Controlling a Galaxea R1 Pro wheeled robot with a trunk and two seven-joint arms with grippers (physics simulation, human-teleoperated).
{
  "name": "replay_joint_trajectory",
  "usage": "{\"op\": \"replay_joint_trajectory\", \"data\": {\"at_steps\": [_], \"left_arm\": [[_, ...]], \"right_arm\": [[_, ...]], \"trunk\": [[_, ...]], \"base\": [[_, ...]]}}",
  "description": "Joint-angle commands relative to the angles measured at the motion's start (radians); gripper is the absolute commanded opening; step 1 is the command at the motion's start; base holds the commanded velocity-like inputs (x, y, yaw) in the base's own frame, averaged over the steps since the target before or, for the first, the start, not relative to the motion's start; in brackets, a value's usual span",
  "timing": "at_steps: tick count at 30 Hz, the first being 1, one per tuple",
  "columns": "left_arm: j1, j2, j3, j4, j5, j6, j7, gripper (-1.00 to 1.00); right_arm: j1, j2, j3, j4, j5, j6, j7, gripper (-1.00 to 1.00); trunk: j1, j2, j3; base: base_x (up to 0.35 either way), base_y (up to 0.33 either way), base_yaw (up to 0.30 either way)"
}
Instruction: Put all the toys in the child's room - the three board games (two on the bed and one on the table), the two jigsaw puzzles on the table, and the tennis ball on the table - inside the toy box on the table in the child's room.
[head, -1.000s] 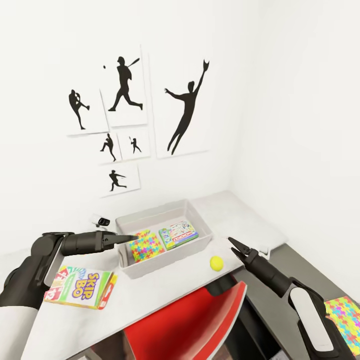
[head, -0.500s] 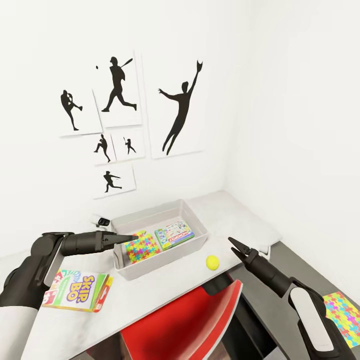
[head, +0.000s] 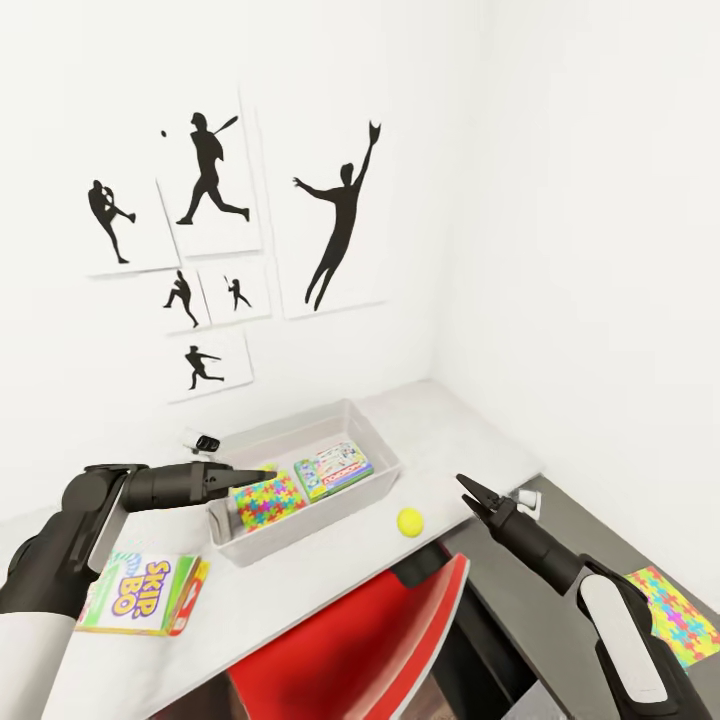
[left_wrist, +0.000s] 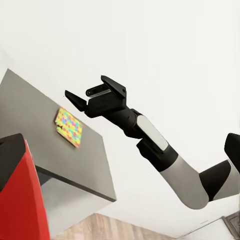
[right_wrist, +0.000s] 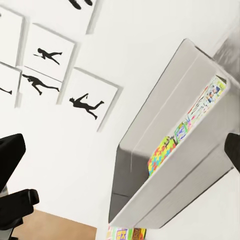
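Two toys already lie in our shallow light-grey plastic tub (head: 225, 520), a multicoloured jigsaw square (head: 266, 495) and a green-white Monopoly box (head: 333, 469), while the white SKIP BO box (head: 142, 594) near left, small yellow-green ball (head: 409, 520) and second jigsaw square (head: 672, 616) on the dark lower surface (head: 560, 560) remain, our left pincer (head: 262, 476) wide open, right pincer (head: 466, 486) widely parted, both empty.

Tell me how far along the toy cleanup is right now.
Done: one jigsaw puzzle and the Monopoly game lie in the toy box. In hand: nothing. Left: the Skip-Bo box, the tennis ball and the second puzzle on the dark desk.
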Motion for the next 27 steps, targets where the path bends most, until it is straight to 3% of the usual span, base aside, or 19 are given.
{"op": "replay_joint_trajectory", "data": {"at_steps": [1,10,27], "left_arm": [[0.0,0.001,0.0,-0.001,0.0,0.011,-0.004,1.0],[0.0,0.002,0.0,-0.001,0.0,0.011,-0.004,1.0],[0.0,0.002,0.0,-0.001,0.001,0.011,-0.004,1.0]], "right_arm": [[-0.001,0.0,-0.001,0.0,-0.004,0.007,0.0,1.0],[-0.001,0.0,-0.001,0.0,-0.004,0.006,0.0,1.0],[-0.001,-0.001,-0.002,0.0,-0.004,0.011,0.0,1.0]], "trunk": [[0.001,-0.002,-0.002],[0.001,-0.002,-0.002],[0.001,-0.002,-0.002]], "base": [[-0.014,0.0,-0.25],[-0.101,0.0,-0.238],[-0.162,0.0,-0.023]]}}
